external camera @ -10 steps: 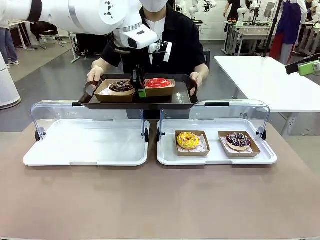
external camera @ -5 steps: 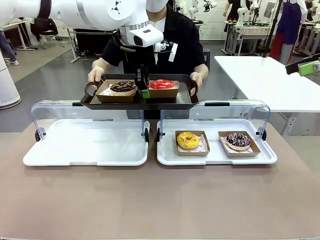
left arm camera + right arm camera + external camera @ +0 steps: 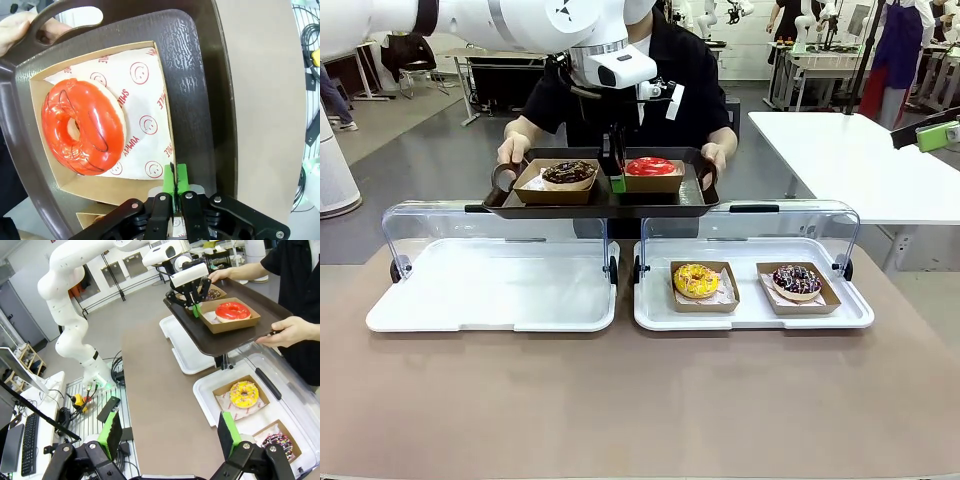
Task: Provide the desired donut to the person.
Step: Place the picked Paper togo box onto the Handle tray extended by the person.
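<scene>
Left gripper [image 3: 174, 174] pads near-closed at wall of brown cardboard box [image 3: 110, 186] with red glazed donut [image 3: 82, 127]; gripping or freed, cannot tell. Lifting unreleased could drag box off person's dark brown plastic tray [image 3: 200, 100].

— Where's my left arm?
— I see it stretched across the desk's far edge, left gripper [image 3: 616, 178] pointing straight down, its pads nearly together in the wrist view.
— And the right?
— My right gripper [image 3: 170, 432] hangs back near the robot's side — jaws spread wide, holding nothing.
</scene>
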Tool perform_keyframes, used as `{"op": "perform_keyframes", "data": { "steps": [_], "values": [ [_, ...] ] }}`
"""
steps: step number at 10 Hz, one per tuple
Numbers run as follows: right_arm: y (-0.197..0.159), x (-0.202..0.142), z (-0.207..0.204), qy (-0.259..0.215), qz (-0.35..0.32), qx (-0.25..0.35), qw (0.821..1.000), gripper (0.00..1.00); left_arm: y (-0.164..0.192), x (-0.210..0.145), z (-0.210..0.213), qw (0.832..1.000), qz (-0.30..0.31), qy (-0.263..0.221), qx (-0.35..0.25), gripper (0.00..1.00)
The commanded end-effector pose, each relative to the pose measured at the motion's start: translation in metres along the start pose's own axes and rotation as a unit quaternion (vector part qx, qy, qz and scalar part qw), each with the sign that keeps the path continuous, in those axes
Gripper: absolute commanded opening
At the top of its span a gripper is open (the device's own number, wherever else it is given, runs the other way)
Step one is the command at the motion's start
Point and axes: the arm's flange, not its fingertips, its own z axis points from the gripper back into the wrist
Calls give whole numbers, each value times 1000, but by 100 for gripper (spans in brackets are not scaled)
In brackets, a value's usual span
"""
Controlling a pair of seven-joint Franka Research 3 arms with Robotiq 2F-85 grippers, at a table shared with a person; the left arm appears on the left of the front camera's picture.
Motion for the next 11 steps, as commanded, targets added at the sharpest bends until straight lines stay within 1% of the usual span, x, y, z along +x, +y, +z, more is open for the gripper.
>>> {"op": "perform_keyframes", "data": {
  "steps": [1,2,4,5,7,11],
  "values": [
    [0,2,-1,-7,6,4,1000,100,5,6,3,1000,13,12,4,61],
    [0,2,-1,-7,6,4,1000,100,5,6,4,1000,13,12,5,100],
    [0,2,-1,-7,6,4,1000,100,4,6,7,1000,14,12,8,100],
    [0,2,-1,-7,6,4,1000,100,4,7,9,1000,13,12,11,83],
    [0,2,-1,-7,6,4,1000,100,3,6,12,1000,14,10,14,100],
    [0,2,-1,-7,6,4,1000,100,4,5,15,1000,17,10,16,100]
  ]
}}
